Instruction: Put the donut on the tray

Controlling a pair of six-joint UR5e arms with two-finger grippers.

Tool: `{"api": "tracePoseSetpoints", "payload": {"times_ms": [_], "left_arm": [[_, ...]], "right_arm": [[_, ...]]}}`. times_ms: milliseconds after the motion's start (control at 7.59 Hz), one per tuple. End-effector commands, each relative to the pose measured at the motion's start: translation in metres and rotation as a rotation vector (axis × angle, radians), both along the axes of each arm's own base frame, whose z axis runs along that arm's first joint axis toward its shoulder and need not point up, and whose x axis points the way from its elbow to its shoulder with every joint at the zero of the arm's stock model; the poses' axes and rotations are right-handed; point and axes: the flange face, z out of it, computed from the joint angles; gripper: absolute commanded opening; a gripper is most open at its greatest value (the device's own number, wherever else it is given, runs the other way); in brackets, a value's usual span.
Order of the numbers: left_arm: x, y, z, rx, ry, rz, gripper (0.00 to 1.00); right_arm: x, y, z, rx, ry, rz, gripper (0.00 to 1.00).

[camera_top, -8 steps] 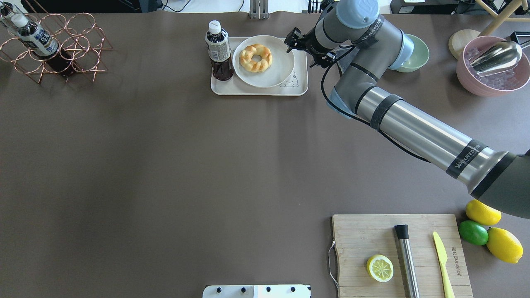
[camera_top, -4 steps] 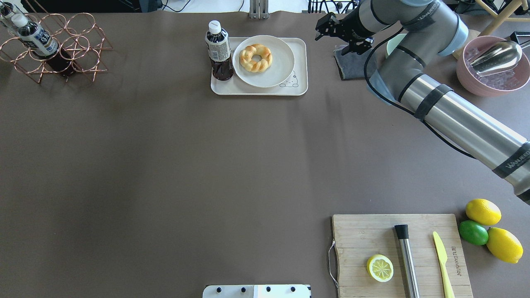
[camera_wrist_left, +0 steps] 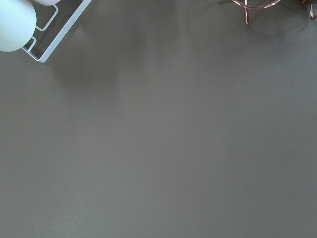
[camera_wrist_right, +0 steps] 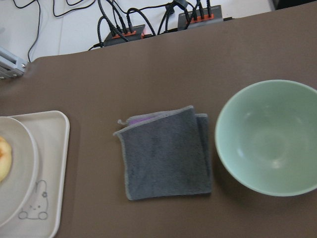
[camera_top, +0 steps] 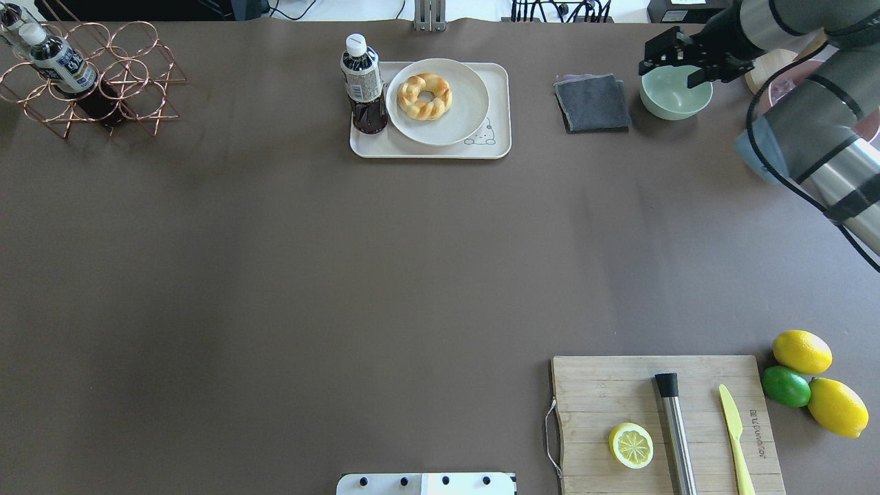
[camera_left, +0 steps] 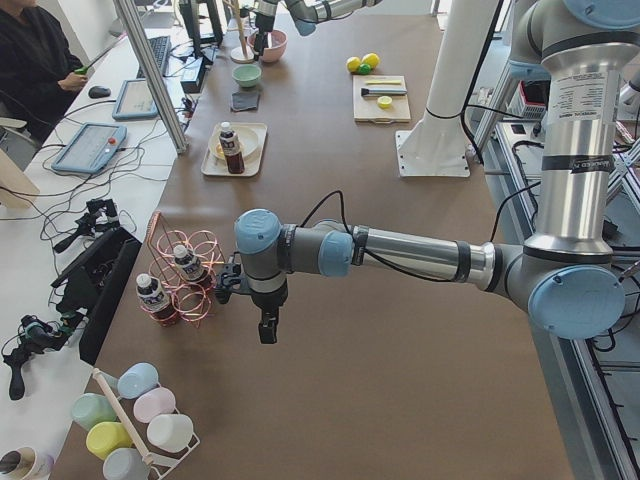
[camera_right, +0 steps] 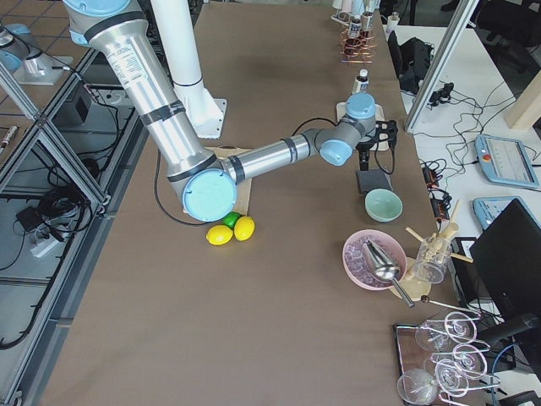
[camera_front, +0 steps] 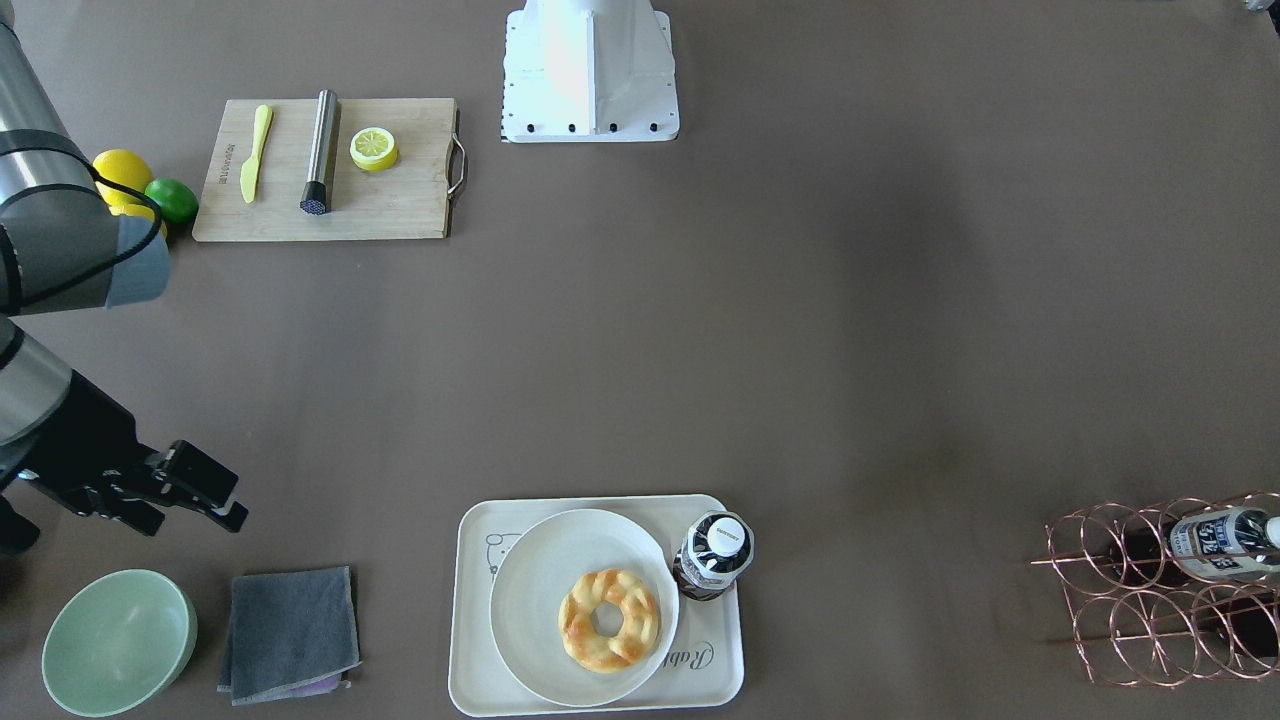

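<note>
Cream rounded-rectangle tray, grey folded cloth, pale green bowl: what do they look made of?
Cream rounded-rectangle tray: looks like matte moulded plastic or melamine; uniform colour, soft rim, printed cartoon.
Grey folded cloth: fabric, likely terry or microfibre; fuzzy nap, stitched edge.
Pale green bowl: smooth, slight sheen; ceramic or plastic, cannot tell which.

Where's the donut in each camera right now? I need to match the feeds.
Front-facing: donut bottom centre, on the plate on the tray.
Overhead: donut top centre.
Exterior left: on the far tray, upper left; too small to make out.
Exterior right: hidden behind the right arm.
Left wrist: not in it.
Right wrist: sliver at left edge.
Landmark: the bottle standing on the tray beside the plate.
</note>
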Motion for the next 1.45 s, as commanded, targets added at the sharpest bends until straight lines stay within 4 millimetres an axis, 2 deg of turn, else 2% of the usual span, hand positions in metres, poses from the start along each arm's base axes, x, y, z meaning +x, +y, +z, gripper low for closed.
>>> {"api": "tracePoseSetpoints", "payload": {"times_ms": [0,132,395,659,791,1054,1186,1318], "left_arm": [[0.000,0.000,0.001,0.000,0.002,0.000,0.98],[0.000,0.001,0.001,0.000,0.002,0.000,0.98],[0.000,0.003,0.002,0.003,0.001,0.006,0.98],[0.000,0.003,0.000,0.006,0.003,0.006,0.98],[0.000,0.000,-0.001,0.007,0.002,0.005,0.98],[0.000,0.000,0.000,0.000,0.002,0.000,0.98],[0.000,0.000,0.001,-0.002,0.001,0.000,0.98],[0.000,0.002,0.003,-0.004,0.001,0.001,0.98]], "right_arm": [[0.103,0.062,0.075,0.035,0.193,-0.092,1.00],[0.146,0.094,0.103,0.036,0.266,-0.140,1.00],[0.202,0.133,0.144,-0.104,0.349,-0.197,1.00],[0.248,0.174,0.197,-0.086,0.401,-0.284,1.00],[0.274,0.196,0.217,-0.097,0.402,-0.273,1.00],[0.314,0.222,0.260,-0.109,0.388,-0.303,1.00],[0.318,0.226,0.279,-0.136,0.292,-0.308,1.00],[0.321,0.229,0.290,-0.133,0.217,-0.310,1.00]]}}
